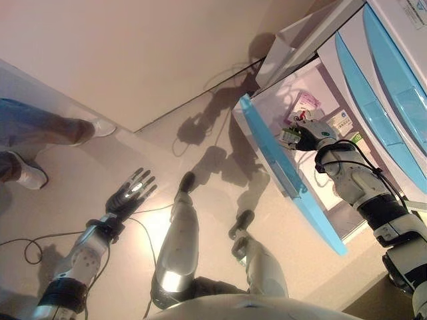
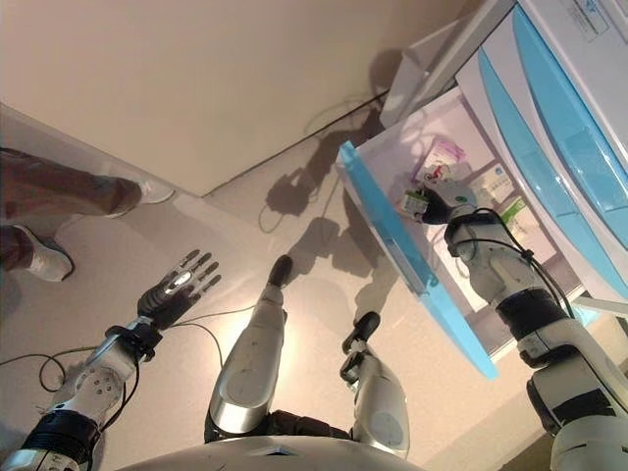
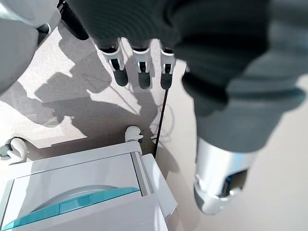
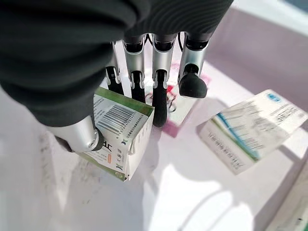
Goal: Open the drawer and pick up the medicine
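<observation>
The drawer (image 1: 288,175) with a light blue front stands pulled open from the white cabinet (image 1: 393,40). My right hand (image 1: 313,133) reaches into it. In the right wrist view its thumb (image 4: 79,134) and fingers (image 4: 137,72) pinch a green and white medicine box (image 4: 120,139) with a barcode, and the box is tilted. The box also shows at the hand in the left eye view (image 1: 288,137). My left hand (image 1: 130,193) hangs over the floor far to the left, with its fingers (image 3: 139,65) straight and empty.
Other packs lie in the drawer: a pink one (image 4: 182,108), a white and blue one (image 4: 250,130) and a green one (image 1: 357,138). More blue-fronted drawers (image 1: 393,93) sit to the right. A person's legs and white shoes (image 1: 100,127) stand at the left.
</observation>
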Available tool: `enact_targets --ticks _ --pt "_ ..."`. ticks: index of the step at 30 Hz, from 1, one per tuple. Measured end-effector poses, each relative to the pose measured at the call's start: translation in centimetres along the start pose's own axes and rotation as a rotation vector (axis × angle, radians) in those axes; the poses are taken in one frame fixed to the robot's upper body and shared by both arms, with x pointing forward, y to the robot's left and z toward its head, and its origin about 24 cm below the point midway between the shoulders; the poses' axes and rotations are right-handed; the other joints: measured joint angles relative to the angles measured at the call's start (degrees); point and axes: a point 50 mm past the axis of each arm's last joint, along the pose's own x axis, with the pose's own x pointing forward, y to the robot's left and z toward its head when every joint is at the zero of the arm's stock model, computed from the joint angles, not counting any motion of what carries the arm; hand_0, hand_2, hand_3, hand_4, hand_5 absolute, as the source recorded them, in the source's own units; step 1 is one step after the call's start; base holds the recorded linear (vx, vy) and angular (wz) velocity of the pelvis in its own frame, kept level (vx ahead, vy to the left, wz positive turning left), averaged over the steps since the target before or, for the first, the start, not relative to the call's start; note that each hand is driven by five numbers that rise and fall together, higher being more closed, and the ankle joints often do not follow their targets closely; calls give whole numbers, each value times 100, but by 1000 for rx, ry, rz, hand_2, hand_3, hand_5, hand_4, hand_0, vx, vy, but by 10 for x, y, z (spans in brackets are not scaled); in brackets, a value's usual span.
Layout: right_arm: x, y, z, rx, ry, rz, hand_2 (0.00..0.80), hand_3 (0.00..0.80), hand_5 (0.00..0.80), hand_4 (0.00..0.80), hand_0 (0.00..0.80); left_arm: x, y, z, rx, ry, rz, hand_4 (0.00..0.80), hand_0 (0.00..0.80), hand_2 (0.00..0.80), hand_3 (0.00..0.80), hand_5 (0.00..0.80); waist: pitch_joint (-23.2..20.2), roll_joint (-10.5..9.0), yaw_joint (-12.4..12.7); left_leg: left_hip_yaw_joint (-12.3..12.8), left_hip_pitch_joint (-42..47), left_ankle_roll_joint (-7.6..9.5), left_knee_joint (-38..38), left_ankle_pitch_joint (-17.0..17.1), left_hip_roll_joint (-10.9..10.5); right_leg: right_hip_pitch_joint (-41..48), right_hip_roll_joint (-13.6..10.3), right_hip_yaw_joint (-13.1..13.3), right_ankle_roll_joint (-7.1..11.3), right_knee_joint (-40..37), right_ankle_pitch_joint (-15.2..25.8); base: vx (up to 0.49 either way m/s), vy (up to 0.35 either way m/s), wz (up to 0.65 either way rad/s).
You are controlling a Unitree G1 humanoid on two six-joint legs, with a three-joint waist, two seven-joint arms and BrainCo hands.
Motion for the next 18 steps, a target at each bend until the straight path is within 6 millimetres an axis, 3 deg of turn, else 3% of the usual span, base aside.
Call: enact_targets --ticks 18 --pt "-22 -20 -12 109 -23 -88 800 800 800 800 800 -4 5 3 -12 -9 25 0 0 0 0 0 -6 -54 -206 215 147 4 -8 -10 82 77 37 142 -13 -9 10 0 -5 -3"
